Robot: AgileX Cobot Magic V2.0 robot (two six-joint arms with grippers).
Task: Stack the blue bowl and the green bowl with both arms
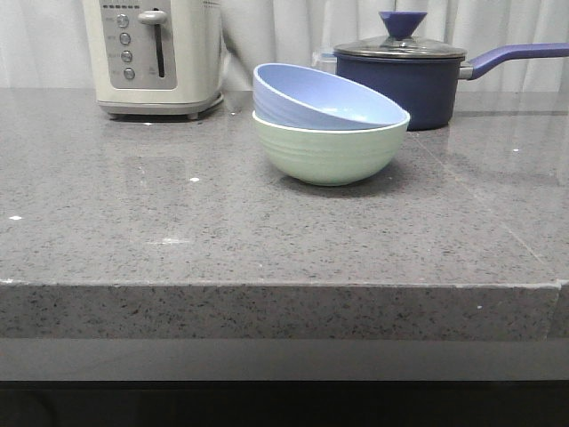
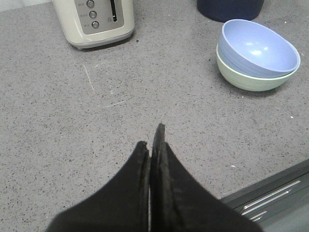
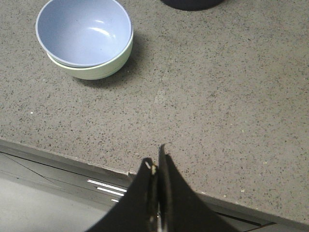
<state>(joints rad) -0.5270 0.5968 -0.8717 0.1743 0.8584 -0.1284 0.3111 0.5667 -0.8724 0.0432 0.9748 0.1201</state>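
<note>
Left gripper [image 2: 153, 137]: fingers pressed together, nothing held, poised over bare counter [image 2: 72, 145], well apart from bowls. Right gripper [image 3: 155, 162]: fingers likewise together, nothing held, above counter's front edge. Blue bowl [image 1: 320, 100] seated tilted inside green bowl [image 1: 329, 153] mid-counter. Toaster [image 1: 156, 53] behind on left, saucepan [image 1: 409, 76] behind on right.
</note>
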